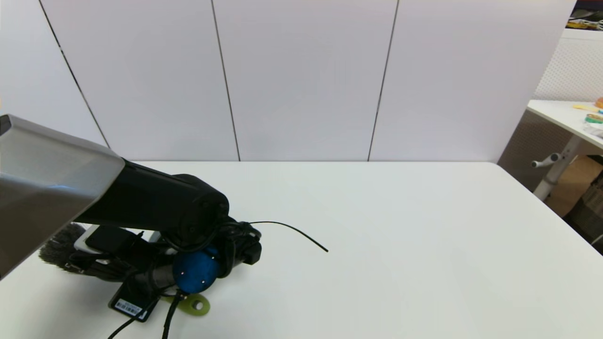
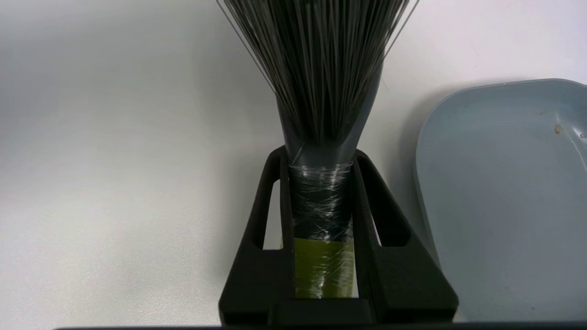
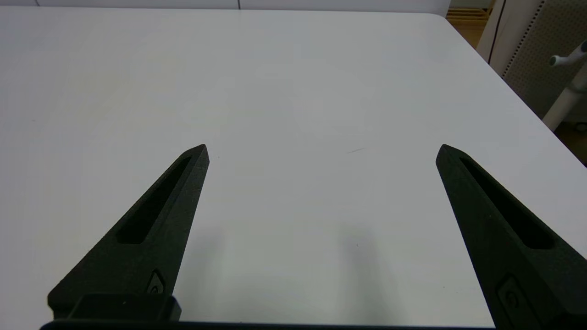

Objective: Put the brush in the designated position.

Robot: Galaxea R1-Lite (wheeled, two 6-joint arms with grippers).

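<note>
Lower left of the head view, the left arm reaches low over the white table (image 1: 400,226). Its wrist view shows the left gripper (image 2: 321,160) pinching the brush (image 2: 321,91) beside a grey-blue plate (image 2: 504,192). Right wrist view: the right gripper (image 3: 321,149) spread wide above bare tabletop.

White table (image 1: 400,235); grey-blue plate (image 2: 504,192) on it; second table (image 1: 560,115) beyond.

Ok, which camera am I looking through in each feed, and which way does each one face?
Head view: on the head, looking forward and down at the table; shows the left arm.
Left wrist view: behind the left end effector, shut on the brush, with the plate beside it.
Right wrist view: behind the open right end effector, facing bare tabletop.
Shared: the brush appears in both head and left wrist views.
</note>
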